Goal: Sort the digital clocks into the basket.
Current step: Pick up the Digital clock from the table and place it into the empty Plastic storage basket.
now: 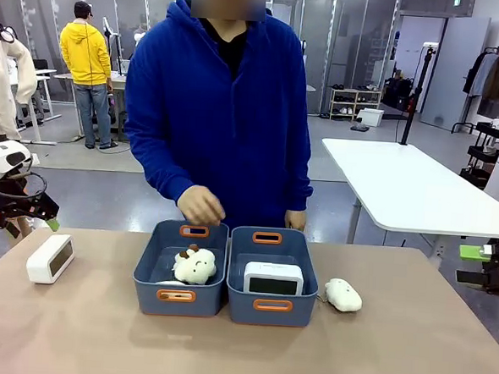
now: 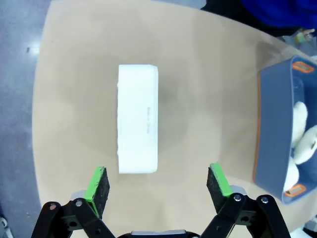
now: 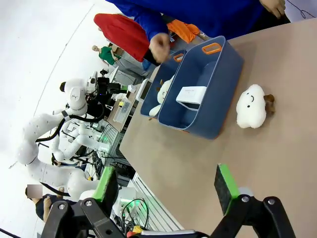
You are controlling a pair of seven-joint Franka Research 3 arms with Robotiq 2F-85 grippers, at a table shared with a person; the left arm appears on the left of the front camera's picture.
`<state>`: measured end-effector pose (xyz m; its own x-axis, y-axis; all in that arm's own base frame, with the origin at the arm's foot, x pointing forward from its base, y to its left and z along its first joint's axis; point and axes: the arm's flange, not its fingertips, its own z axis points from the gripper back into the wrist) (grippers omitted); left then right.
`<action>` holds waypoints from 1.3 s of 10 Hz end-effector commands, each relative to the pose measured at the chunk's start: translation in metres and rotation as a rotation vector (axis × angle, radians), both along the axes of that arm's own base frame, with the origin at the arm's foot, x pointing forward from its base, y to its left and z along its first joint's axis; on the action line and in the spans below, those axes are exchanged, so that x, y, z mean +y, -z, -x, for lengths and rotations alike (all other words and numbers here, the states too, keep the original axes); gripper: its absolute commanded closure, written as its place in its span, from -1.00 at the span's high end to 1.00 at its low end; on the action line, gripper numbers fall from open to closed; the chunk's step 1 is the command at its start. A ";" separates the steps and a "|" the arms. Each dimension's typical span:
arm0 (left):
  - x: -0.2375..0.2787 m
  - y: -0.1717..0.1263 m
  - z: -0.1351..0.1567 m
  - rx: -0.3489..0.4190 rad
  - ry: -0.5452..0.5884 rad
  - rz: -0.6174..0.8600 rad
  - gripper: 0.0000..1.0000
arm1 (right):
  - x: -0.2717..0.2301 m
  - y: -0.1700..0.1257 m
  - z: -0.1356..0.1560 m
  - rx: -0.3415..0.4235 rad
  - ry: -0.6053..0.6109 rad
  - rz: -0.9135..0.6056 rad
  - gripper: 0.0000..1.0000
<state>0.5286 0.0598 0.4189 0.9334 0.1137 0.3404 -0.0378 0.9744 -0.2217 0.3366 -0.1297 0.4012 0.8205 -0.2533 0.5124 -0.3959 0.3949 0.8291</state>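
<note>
Tan tabletop [image 1: 240, 347] stretches across an open workroom, with a person in a blue hoodie [image 1: 220, 109] standing at its far edge and a long white table [image 1: 419, 189] behind on the right. Two slate-blue baskets with orange-rimmed handle slots sit side by side at the middle of the table. The right basket [image 1: 272, 307] holds one digital clock [image 1: 273, 278], white, its dark screen turned toward the robot. The left basket [image 1: 175, 298] holds several cream plush toys [image 1: 195, 265]. Another cloud plush [image 1: 343, 294] lies on the table just beside the right basket's outer wall. The other digital clock [image 1: 50, 258] stands on the bare table well to the left of both baskets. The left gripper [image 2: 158, 184] hangs over this clock with its jaws spread wide. In the left wrist view the clock's plain white casing lies just beyond the green pads [image 2: 97, 184], with no contact. The right gripper [image 3: 166, 184] is likewise spread wide and holds nothing; it is off to the side, well apart from the baskets. One of the person's hands [image 1: 201, 205], loosely curled, hovers over the far end of the left basket. The other hand [image 1: 295, 219] is just behind the right basket.
</note>
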 end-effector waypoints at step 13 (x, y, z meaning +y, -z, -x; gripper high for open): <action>-0.017 0.083 -0.031 0.025 -0.030 -0.134 -1.00 | 0.001 -0.003 0.000 -0.012 0.003 -0.004 1.00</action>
<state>0.5682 0.0434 0.3264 0.9327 0.0866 0.3500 -0.0644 0.9951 -0.0746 0.3364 -0.1300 0.4013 0.8205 -0.2537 0.5123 -0.3957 0.3948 0.8292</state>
